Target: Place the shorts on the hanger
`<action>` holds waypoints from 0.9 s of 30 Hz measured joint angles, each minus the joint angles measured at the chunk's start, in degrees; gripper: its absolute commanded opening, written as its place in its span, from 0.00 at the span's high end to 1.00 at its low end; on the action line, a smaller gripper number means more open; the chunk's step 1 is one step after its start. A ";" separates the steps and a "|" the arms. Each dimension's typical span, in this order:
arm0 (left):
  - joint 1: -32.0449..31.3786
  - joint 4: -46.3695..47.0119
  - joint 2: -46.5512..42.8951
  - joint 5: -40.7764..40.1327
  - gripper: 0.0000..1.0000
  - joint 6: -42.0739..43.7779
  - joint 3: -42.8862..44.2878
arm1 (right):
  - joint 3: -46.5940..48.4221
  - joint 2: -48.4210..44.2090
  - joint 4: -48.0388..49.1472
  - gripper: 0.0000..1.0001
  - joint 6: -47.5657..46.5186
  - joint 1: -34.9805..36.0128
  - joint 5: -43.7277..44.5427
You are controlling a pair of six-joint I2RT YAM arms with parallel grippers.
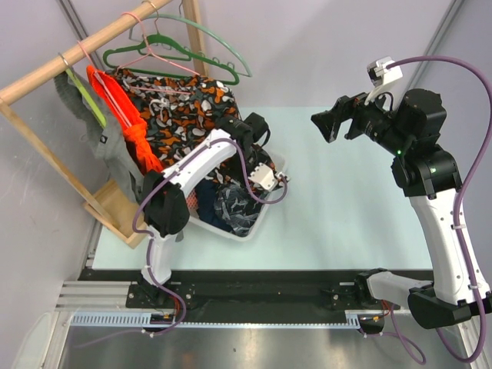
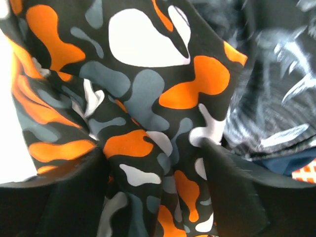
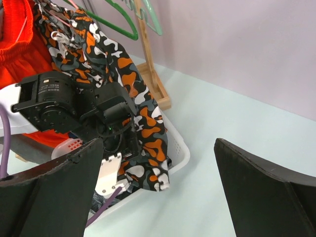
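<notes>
The shorts [image 1: 181,115], dark with orange, white and grey blobs, hang from the rack down over the white basket. They fill the left wrist view [image 2: 143,98] and also show in the right wrist view [image 3: 143,128]. My left gripper [image 1: 247,132] is closing on a bunched fold of them; the cloth runs between both black fingers [image 2: 237,192]. The thin pink hanger [image 1: 148,40] hangs by its hook from the wooden rod, just above the top of the shorts. My right gripper [image 1: 338,117] is open and empty, raised over the table to the right and facing the basket [image 3: 158,187].
A white laundry basket [image 1: 257,223] holds dark blue-grey clothes. A wooden rack [image 1: 77,54] carries an orange garment [image 1: 123,115], a dark green hanger [image 1: 154,52] and a pale green hanger [image 1: 223,46]. The rack's foot [image 1: 115,207] stands at the table's left edge.
</notes>
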 measured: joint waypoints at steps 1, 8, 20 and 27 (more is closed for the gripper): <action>0.24 -0.07 0.17 -0.98 0.56 0.42 0.00 | 0.00 0.00 0.00 0.00 0.00 -0.02 0.00; 3.15 -0.07 0.26 -5.33 1.00 2.54 -0.04 | 0.00 0.00 0.02 0.00 0.00 -0.17 -0.33; 18.93 0.42 -4.09 -16.37 1.00 8.83 -1.88 | -0.28 -0.46 0.07 0.00 0.04 -0.39 -1.31; 25.27 6.49 -2.19 -23.58 0.91 10.99 -1.97 | -0.92 -0.96 0.46 0.00 0.50 -0.39 -2.10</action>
